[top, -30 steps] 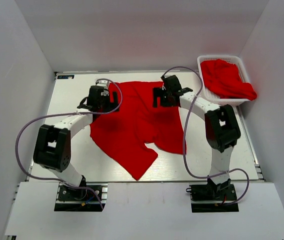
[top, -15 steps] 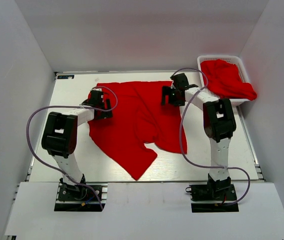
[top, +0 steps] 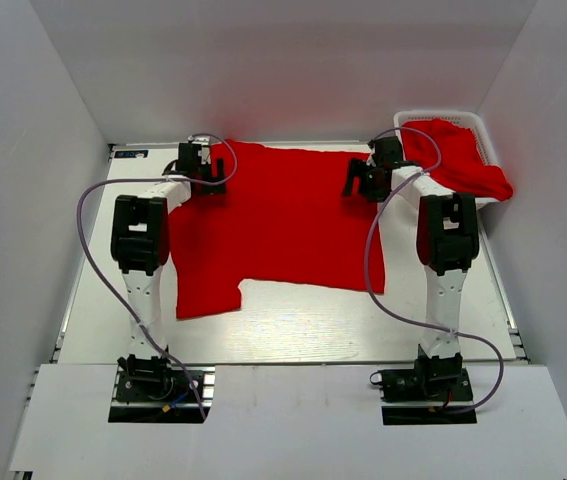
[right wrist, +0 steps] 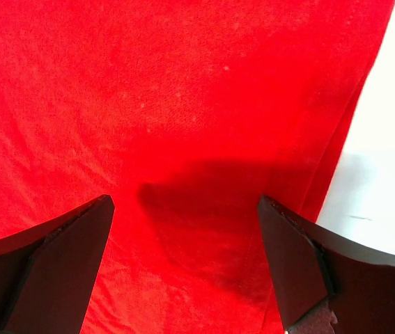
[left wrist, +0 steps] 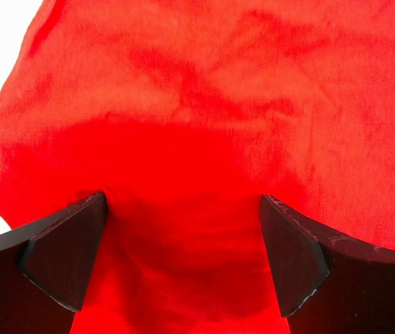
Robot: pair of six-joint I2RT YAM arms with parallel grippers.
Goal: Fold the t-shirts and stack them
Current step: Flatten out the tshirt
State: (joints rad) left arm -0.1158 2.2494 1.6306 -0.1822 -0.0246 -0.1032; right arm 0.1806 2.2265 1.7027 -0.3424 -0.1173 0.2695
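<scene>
At bench (top: 303, 325) centre, one t-shirt (top: 283, 225) lies spread flat; left gripper (top: 206, 168) and right gripper (top: 363, 182) hover at its far corners, fingers (left wrist: 65, 254) parted, empty. Judged step: spreading done; next, grasp an edge to fold. Second t-shirt (top: 453, 160) fills far-right basket (top: 475, 120).

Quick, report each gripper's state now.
Left gripper: open, holding nothing, over the t-shirt.
Right gripper: open, holding nothing, over the same t-shirt.
</scene>
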